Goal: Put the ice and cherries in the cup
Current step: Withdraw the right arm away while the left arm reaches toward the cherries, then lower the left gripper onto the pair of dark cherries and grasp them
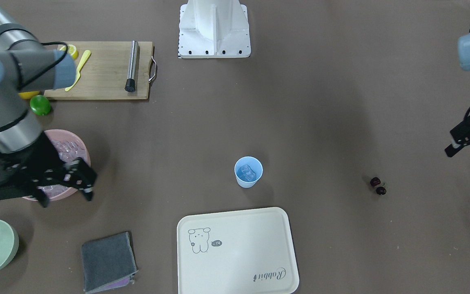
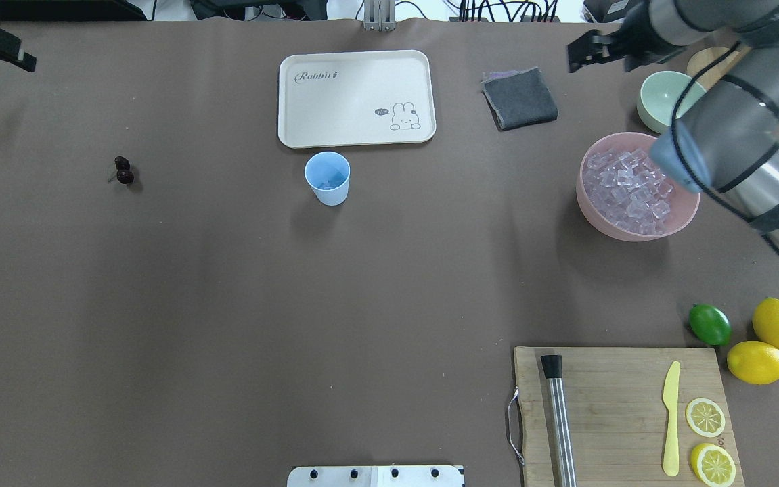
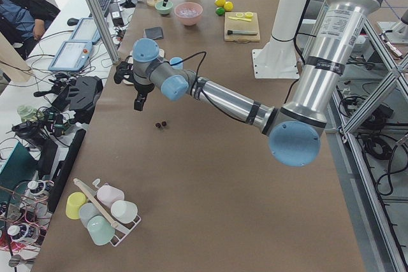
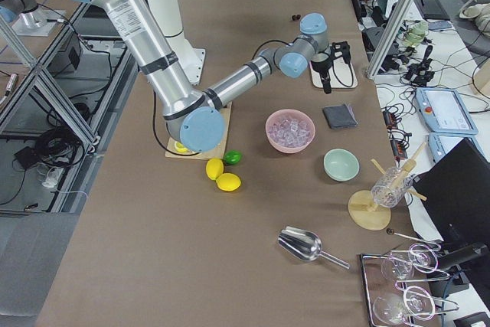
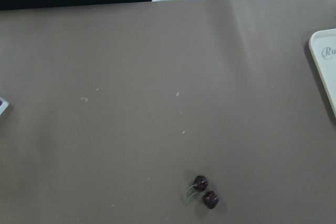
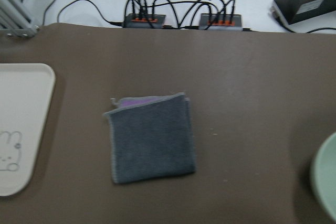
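The light blue cup [image 1: 248,172] stands upright mid-table near the cream tray, with a few pieces of ice [image 1: 248,173] inside it. More ice [image 2: 626,189] fills the pink bowl [image 2: 633,226]. The cherries [image 1: 378,186] lie on the bare mat, well to the cup's side; the left wrist view shows the cherries [image 5: 205,191] low in frame. My left gripper [image 1: 469,152] hovers open and empty above the table edge, beyond the cherries. At the pink bowl's outer rim hangs my right gripper [image 1: 66,192], open with nothing between its fingers.
A cream tray [image 1: 237,281] lies next to the cup. A grey cloth [image 2: 520,98] and a pale green bowl [image 2: 660,101] sit by the pink bowl. The cutting board [image 2: 619,379] carries a muddler, a yellow knife and lemon slices; a lime [image 2: 709,324] and lemons lie beside it.
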Tool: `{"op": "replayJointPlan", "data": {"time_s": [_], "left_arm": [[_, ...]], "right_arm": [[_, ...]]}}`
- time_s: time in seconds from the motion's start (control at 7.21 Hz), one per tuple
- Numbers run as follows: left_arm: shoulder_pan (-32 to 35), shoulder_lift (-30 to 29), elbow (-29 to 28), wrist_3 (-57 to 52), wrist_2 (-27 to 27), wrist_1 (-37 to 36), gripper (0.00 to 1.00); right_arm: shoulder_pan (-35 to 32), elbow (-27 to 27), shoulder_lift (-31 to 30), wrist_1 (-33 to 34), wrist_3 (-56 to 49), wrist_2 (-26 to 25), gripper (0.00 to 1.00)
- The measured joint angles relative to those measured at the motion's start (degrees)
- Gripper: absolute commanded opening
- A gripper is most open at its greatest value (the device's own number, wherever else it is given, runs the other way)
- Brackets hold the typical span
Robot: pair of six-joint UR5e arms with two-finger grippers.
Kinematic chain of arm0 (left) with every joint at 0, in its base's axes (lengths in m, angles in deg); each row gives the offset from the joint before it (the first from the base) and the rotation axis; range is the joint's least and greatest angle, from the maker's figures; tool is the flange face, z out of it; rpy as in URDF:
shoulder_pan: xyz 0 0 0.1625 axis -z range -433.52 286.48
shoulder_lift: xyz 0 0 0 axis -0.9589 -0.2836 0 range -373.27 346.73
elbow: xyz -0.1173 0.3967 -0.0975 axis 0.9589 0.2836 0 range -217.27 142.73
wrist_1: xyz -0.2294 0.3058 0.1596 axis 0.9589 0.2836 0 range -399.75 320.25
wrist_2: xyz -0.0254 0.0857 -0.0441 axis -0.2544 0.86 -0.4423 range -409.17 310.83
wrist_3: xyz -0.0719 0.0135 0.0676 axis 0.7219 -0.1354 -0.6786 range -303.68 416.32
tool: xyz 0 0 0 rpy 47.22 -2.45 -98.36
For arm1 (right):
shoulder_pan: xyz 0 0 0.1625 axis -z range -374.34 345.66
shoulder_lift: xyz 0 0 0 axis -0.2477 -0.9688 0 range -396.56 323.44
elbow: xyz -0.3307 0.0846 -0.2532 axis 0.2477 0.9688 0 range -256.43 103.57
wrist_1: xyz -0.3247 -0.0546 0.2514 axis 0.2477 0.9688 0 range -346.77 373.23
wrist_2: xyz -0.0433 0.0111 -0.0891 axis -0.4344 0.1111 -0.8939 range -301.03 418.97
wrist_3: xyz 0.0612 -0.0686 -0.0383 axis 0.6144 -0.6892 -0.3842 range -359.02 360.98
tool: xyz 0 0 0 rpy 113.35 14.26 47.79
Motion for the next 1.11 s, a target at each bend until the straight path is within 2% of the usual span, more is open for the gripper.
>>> {"op": "replayJointPlan", "data": {"time_s": [0.28,0.55,0.83,1.11], "left_arm": [[-2.29,-1.35,-2.65,1.16,1.81,0.81,0.98],[-5.30,-1.40,-5.21,4.96,7.58,3.27,0.98],[-8.13,-2.25,-7.76,6.72,9.81,4.49,0.98],[-10.31,-3.52,-8.74,7.15,10.15,4.58,0.98]], "right_arm": [[-7.86,-0.95,-7.46,-0.91,-15.63,7.93,0.99],[-12.19,-5.43,-17.17,-4.19,-25.10,14.07,0.99],[-17.58,-8.46,-29.91,-10.70,-29.70,21.21,0.99],[-21.08,-9.08,-38.50,-14.08,-30.82,23.94,0.99]]}}
